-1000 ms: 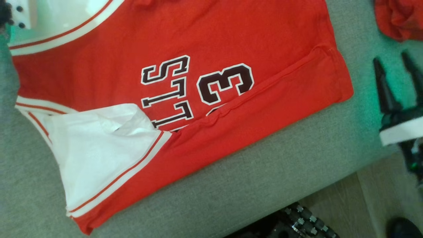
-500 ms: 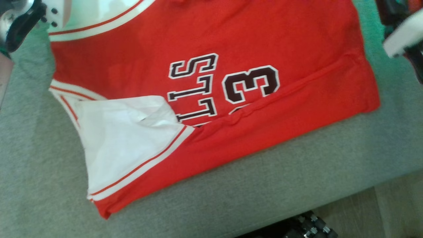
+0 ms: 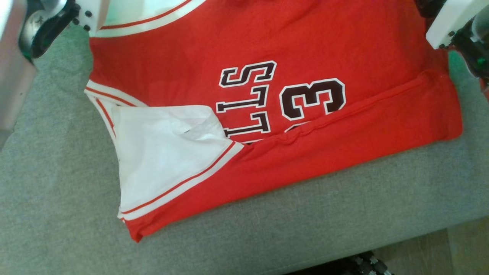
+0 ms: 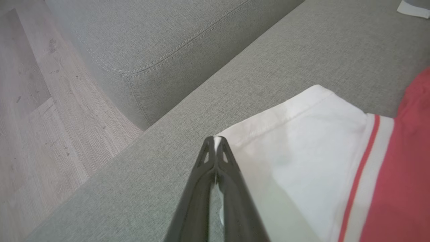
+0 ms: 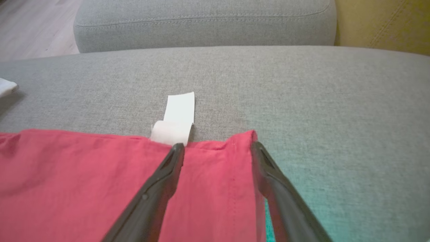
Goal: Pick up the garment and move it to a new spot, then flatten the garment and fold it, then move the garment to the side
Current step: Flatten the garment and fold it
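Left wrist view: my left gripper is pinched tight on the white corner of the garment, with fabric showing between its two fingers. Right wrist view: right gripper is spread wide, its two fingers straddling the red hem corner, one white label just past one tip. Head view: I count one garment, red with white trim, lying mostly flat on the grey sofa seat, near edge folded over the print.
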{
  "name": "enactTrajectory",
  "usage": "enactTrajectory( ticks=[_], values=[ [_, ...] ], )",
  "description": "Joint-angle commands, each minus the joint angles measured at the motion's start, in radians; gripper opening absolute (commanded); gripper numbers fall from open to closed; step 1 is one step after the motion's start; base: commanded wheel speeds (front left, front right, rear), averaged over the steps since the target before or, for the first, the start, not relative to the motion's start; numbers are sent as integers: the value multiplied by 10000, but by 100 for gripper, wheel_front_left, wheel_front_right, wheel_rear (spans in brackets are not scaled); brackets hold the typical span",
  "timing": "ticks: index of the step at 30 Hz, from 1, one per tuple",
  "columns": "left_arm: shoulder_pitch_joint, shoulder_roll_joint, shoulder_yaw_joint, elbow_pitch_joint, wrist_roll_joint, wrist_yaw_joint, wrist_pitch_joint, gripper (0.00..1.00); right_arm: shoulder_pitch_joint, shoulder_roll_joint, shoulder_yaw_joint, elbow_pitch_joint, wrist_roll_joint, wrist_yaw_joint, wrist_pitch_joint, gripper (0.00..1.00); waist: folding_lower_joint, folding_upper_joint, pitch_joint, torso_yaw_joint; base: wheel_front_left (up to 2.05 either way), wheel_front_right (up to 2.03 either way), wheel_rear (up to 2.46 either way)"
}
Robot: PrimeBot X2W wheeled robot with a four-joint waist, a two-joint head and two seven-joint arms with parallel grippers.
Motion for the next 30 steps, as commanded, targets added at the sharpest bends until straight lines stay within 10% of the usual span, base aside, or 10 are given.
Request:
enactTrajectory(
  ticks=[1, 12, 15, 22, 30],
  values=[
    [-597, 310, 208, -185, -111, 17, -123, 0, -60, -250, 214, -13, 230, -7, 29, 100, 0, 0, 12, 64, 0, 0, 0],
    [-952, 343, -387, 267, -478, 16, -559, 0, -712, -364, 1194, 763, 942, -7, -334, 84, 0, 0, 45, 253, 0, 0, 0],
    [-1051, 365, -503, 374, -562, 16, -654, 0, -860, -371, 1421, 902, 1090, -7, -396, 47, 0, 0, 53, 272, 0, 0, 0],
    [-1242, 386, -776, 588, -715, 16, -884, 0, -1174, -436, 1907, 1181, 1318, -7, -747, 0, 0, 0, 58, 291, 0, 0, 0],
    [-1547, 529, -1078, 680, -654, 16, -1893, 0, -1445, -498, 2191, 1403, 1743, -7, -1345, 0, 0, 0, 18, 329, 0, 0, 0]
  ],
)
